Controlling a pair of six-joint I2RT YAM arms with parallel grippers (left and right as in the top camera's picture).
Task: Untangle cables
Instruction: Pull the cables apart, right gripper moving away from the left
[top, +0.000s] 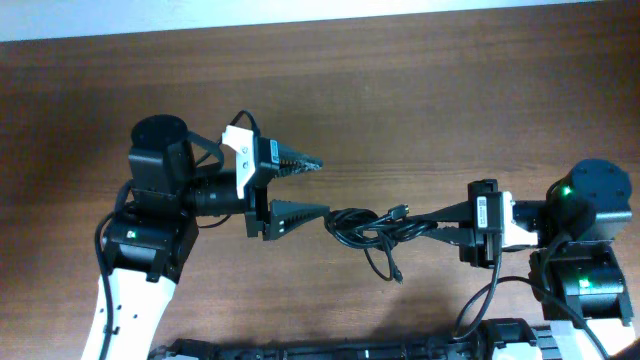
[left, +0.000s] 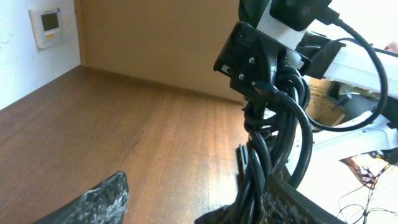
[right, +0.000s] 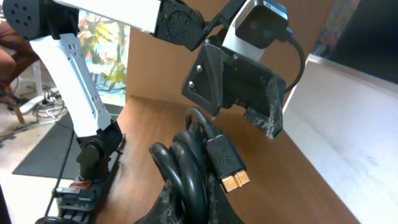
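Looking down on the table, the cables are bunched in one knotted clump between the two arms, toward the edge nearest the robot. On the clump's right end, the right gripper has its fingers pressed together around the cords, with a gold-tipped plug poking out beside them. Opposite, the left gripper stands with fingers spread wide, one fingertip at the left loops, pinching nothing. My read: untangling has barely begun. No cord lies free, and every loop is left to separate.
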